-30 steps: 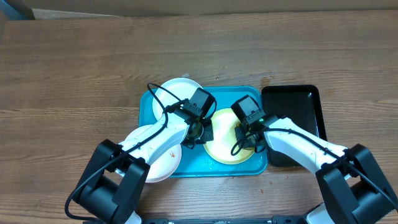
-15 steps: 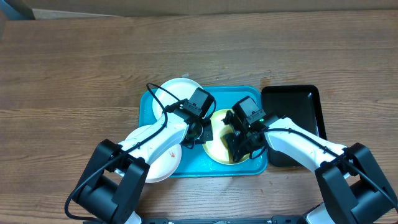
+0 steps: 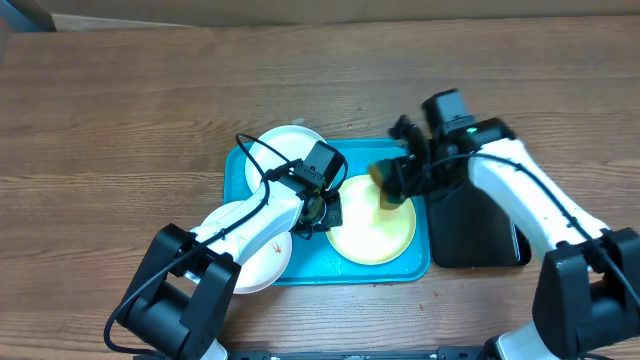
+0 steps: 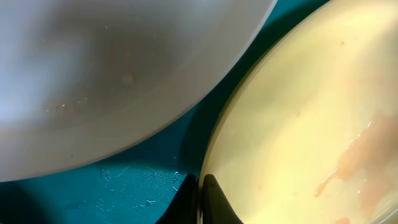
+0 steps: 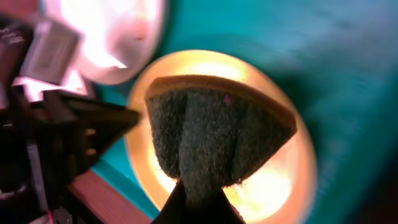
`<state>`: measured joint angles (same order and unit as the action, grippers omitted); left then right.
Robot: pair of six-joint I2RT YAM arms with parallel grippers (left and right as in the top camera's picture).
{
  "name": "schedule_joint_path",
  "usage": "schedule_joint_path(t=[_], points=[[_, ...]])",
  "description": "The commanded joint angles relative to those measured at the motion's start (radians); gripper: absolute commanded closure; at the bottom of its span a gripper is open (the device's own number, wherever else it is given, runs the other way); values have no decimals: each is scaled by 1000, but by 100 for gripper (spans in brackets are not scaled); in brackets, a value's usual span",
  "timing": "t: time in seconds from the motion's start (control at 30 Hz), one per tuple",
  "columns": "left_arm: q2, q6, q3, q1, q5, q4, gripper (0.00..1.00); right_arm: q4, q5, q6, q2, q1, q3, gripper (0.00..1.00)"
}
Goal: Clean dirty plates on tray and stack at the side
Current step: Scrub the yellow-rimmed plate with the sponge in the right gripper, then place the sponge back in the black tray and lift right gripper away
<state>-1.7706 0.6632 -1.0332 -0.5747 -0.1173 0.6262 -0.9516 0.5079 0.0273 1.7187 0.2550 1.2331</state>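
Observation:
The turquoise tray (image 3: 310,266) holds a yellow-green plate (image 3: 372,232) and a white plate (image 3: 282,150) at its back left. Another white plate (image 3: 252,258) lies over the tray's front left edge. My left gripper (image 3: 322,212) is shut on the yellow-green plate's left rim; in the left wrist view its jaws (image 4: 200,188) pinch that rim, and the plate (image 4: 298,118) shows orange smudges. My right gripper (image 5: 198,190) is shut on a dark scouring sponge (image 5: 211,127), held above the plate's back right edge (image 3: 392,182).
A smaller black tray (image 3: 462,238) lies right of the turquoise tray, partly under my right arm. Bare wooden table surrounds both trays. A cable loops from my left wrist over the back white plate.
My right gripper has lifted off the yellow-green plate and moved back with the sponge. The left gripper and the plates have not moved.

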Motion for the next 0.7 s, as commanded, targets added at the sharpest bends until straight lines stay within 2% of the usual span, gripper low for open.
schedule_joint_path(t=[0.0,0.17,0.27,0.47,0.6,0.67], points=[[-8,10,6,-2,-4,-3,96,-46,-122,11,-7,-96,17,96],[-8,10,6,-2,-6,-11,96,-62,-356,-3,-7,-185,-8,96],[-8,10,6,-2,-6,-12,95,-20,-381,-62,-7,-209,-50,96],[-8,10,6,-2,-6,-22,93,148,-389,-65,-7,-213,-177,92],[-8,10,6,-2,-6,-22,85,211,-418,-76,-7,-213,-224,90],[-8,10,6,-2,-6,-21,76,230,-425,-104,-7,-214,-224,83]])
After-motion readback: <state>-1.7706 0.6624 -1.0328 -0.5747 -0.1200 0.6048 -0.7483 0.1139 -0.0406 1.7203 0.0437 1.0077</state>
